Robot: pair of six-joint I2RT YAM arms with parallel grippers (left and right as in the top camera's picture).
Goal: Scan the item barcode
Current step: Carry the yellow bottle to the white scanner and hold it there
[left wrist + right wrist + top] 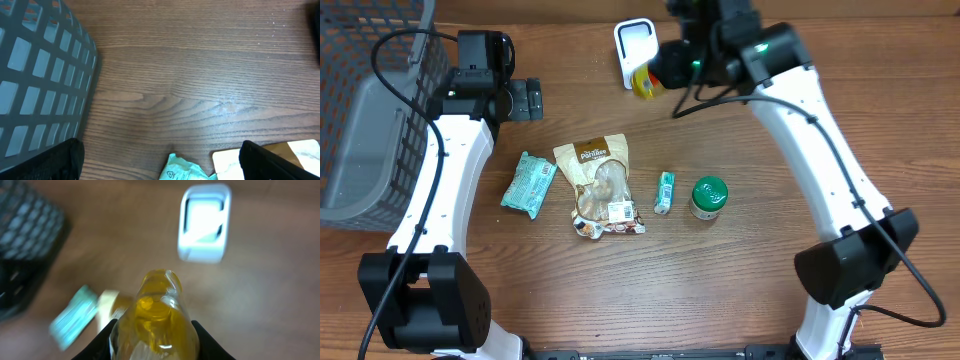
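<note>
The right claw (154, 339) is pinching a yellow bottle (157, 312) just beside the white scanner (204, 222), at its 5 o'clock from above. The left claw (531, 100) is hanging spread wide near the grey basket (350, 50) at 9 o'clock. The wrist view is blurry, so the barcode may be facing away from the scanner. The smooth bottle could be slipping loose.
</note>
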